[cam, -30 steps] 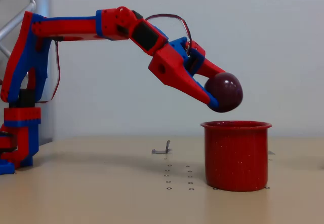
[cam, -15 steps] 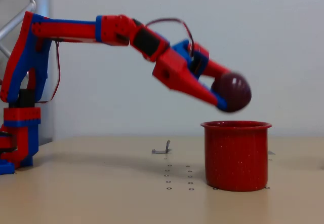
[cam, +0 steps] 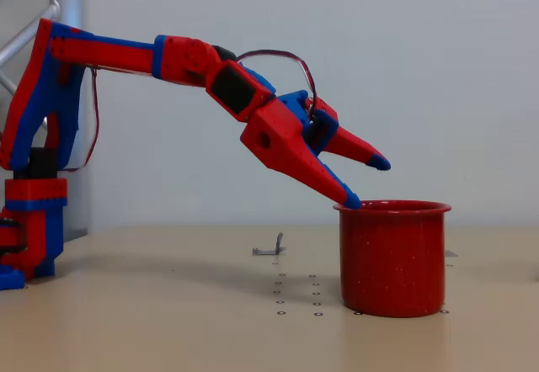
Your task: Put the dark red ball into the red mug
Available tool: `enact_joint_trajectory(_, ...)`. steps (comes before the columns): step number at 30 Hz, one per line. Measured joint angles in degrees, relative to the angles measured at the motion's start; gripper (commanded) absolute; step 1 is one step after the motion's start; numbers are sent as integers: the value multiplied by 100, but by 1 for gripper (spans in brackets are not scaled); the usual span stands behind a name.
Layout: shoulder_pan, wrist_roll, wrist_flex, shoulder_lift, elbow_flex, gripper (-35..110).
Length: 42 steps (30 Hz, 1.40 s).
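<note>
We see the red-and-blue arm [cam: 126, 52] reaching from its base at the left edge of the worktop [cam: 168, 305] out and downward toward the right. The gripper [cam: 366, 180] has its 2 fingers spread apart in a clear V, with nothing between them. The lower finger [cam: 328, 178] points down so that its blue tip sits right at the left side of the rim of the red mug [cam: 393, 258]; we cannot tell whether it touches the rim. The upper finger [cam: 358, 151] ends in a blue tip hanging above the mug's opening.

The red mug stands upright on the worktop, toward its right side and near the front edge as the fixed view shows it. Its flared rim is level and its speckled wall faces us. The mug's wall hides its inside from us, so we cannot say what it holds.

A small metal bracket [cam: 269, 247] lies on the worktop left of the mug, farther back, well apart from it.
</note>
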<state>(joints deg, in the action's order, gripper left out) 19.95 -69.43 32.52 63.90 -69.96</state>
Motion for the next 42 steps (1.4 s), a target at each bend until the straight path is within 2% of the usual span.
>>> enact_joint_trajectory(2, -26, 439, 0, 18, 0, 30)
enact_joint_trajectory(4, -123, 721, 26, 9, 0, 15)
enact_joint_trajectory(7, -290, 694, 712, 272, 0, -2)
enact_joint_trajectory(13, -237, 1705, 2224, 1556, 0, -2)
enact_joint_trajectory(21, -193, 3305, 3797, 2435, -9, -2)
enact_joint_trajectory(25, -229, 4289, 4421, 3199, -562, -2)
enact_joint_trajectory(28, -149, 4878, 4333, 3937, -1371, -2)
enact_joint_trajectory(32, -18, 6258, 3120, 4931, -3120, -2)
enact_joint_trajectory(37, -26, 6363, 2188, 6029, -4922, -2)
enact_joint_trajectory(42, -9, 6891, 1775, 7154, -6161, -2)
